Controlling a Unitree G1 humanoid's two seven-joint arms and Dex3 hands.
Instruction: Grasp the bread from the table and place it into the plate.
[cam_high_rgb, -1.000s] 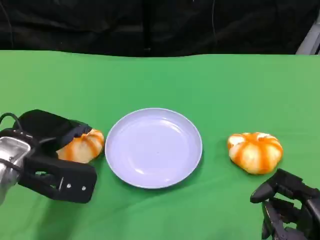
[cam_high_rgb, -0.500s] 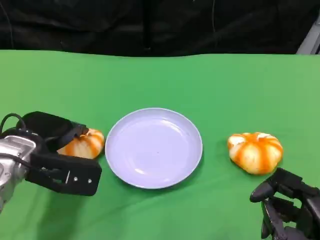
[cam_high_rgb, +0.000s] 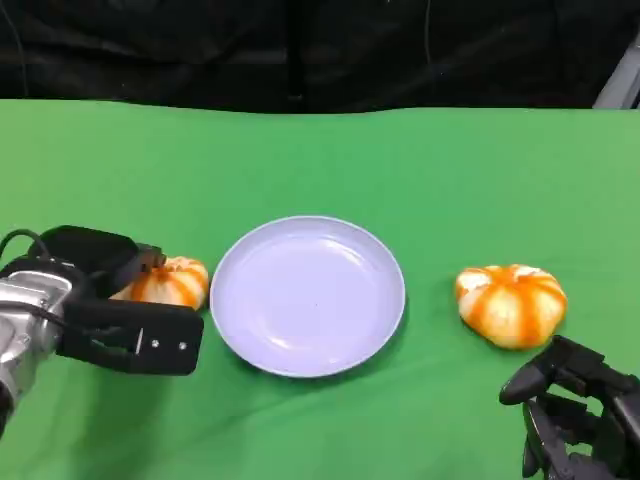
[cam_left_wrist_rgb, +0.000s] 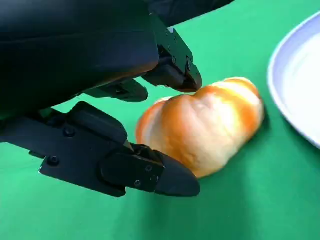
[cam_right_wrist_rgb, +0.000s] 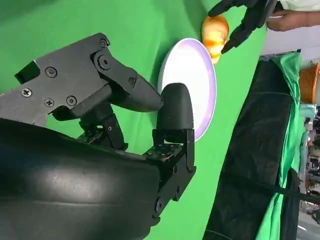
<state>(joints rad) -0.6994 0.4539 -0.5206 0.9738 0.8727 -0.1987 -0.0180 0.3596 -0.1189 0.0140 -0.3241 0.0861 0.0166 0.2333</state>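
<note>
Softly rounded, the glazed orange-and-white bread (cam_left_wrist_rgb: 202, 127) sits between the left hand's (cam_high_rgb: 110, 300) spread black fingers (cam_left_wrist_rgb: 150, 172) — touching one fingertip, not gripped; right hand (cam_high_rgb: 575, 415) open, empty.

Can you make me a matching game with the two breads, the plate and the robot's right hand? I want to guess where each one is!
Things:
1. bread by the left hand
2. other bread
3. plate
4. right hand

Places:
A. in the middle of the green table, with nothing on it
B. low at the table's near edge, holding nothing
C. left of the plate, between the left hand's fingers
D. right of the plate, lying alone on the table

Pairs: 1-C, 2-D, 3-A, 4-B
</note>
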